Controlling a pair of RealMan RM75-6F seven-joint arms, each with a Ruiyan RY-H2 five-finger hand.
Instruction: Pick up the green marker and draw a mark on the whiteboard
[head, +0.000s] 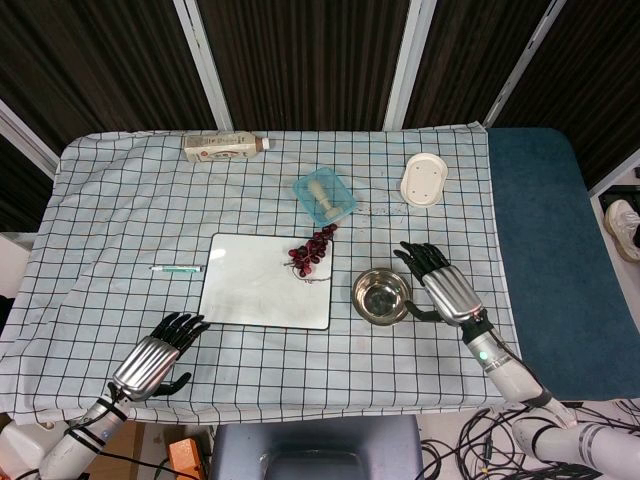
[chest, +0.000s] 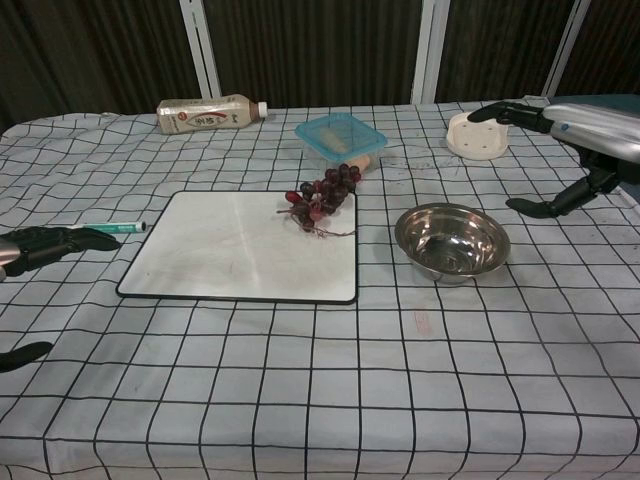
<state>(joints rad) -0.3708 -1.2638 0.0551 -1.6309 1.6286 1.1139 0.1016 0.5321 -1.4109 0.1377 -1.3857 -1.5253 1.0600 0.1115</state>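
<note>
Head view: the green marker (head: 177, 268) lies flat on the checked cloth of the bench (head: 110, 200), just beside the left edge of the whiteboard (head: 268, 282) and apart from it. The left hand (head: 160, 352) sits nearer the bench's front edge, short of the marker, fingers spread and holding nothing. The right hand (head: 440, 283) is beside a steel bowl (head: 381, 296), likewise released and empty. A bunch of grapes (head: 311, 252) rests on the board's far right corner.

Chest view: the marker (chest: 108, 227) shows its cap end toward the board (chest: 245, 245). The left hand (chest: 45, 246) is near it, fingertips just short of the barrel — no contact. The right hand (chest: 565, 155) hangs spread above the cloth.

Assessment: the marker looks light, stiff and smooth — liable to roll or slip. Best taken mid-barrel, pinched across its width. Pick-up not yet made.
</note>
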